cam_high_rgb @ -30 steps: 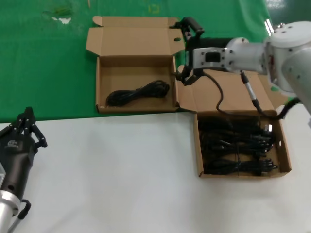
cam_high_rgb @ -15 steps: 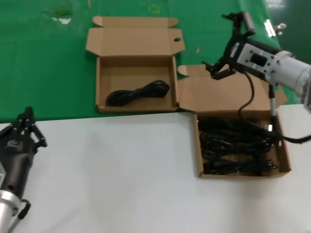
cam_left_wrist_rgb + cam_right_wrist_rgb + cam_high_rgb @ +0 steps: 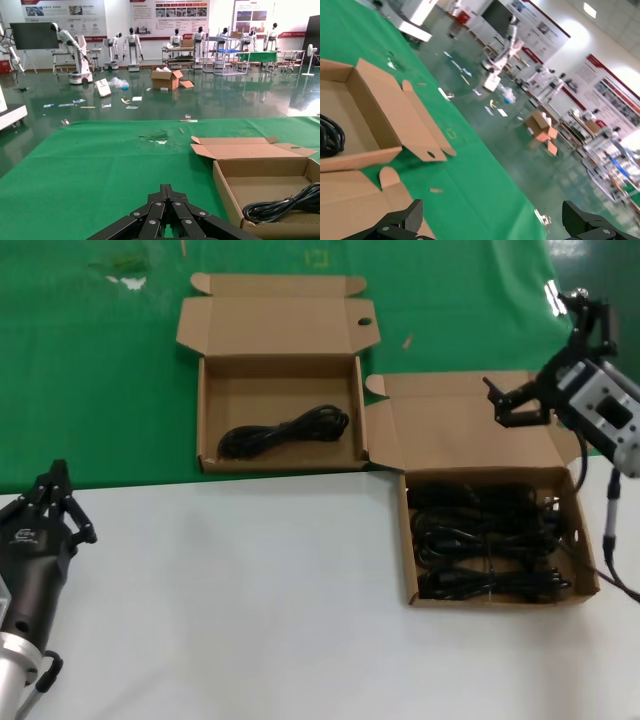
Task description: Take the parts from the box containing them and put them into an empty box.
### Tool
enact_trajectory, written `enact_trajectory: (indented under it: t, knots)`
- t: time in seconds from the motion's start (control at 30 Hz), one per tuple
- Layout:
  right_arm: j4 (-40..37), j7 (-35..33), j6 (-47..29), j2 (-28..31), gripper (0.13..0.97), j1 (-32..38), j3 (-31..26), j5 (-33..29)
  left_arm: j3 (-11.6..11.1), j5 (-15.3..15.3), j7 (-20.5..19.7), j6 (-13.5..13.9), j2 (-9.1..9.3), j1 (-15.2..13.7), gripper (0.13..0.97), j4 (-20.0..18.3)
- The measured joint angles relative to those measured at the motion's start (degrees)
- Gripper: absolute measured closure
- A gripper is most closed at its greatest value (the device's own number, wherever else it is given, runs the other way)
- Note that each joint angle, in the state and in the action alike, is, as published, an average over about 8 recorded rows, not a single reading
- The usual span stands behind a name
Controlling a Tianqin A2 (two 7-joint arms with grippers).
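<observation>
Left tool (image 3: 55,502): pressed together, parked at the white surface's (image 3: 250,590) near left edge, bare surface to its right.
Far box (image 3: 280,410): lid open, one cord (image 3: 285,430) inside.
Near box (image 3: 495,535): below the right tool, packed with black cords (image 3: 485,540).
Right tool (image 3: 545,365): spread, empty, above the near box's lid; a second ago it hung beside the far box.

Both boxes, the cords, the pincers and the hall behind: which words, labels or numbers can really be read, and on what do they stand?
Wall posters: print too small to read.
Left pincer: white mark on its body, too blurred to read.
Far box, near box, cords: none.
Right pincer: none.
</observation>
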Motion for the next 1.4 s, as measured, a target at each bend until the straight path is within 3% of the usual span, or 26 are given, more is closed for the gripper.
enact_trajectory:
  t: [0.53, 1.07, 1.4]
  knots:
    - [7.9, 2.2, 2.9, -0.1, 0.129, -13.4, 10.4, -0.4, 0.0, 0.0, 0.0, 0.0, 0.0, 0.0, 0.957, 0.0]
    - [8.9, 3.1, 3.4, -0.2, 0.129, -14.6, 11.0, -0.5, 0.0, 0.0, 0.0, 0.0, 0.0, 0.0, 0.939, 0.0]
    - [11.4, 6.8, 5.4, -1.5, 0.129, -16.8, 10.6, -0.8, 0.0, 0.0, 0.0, 0.0, 0.0, 0.0, 0.839, 0.0]
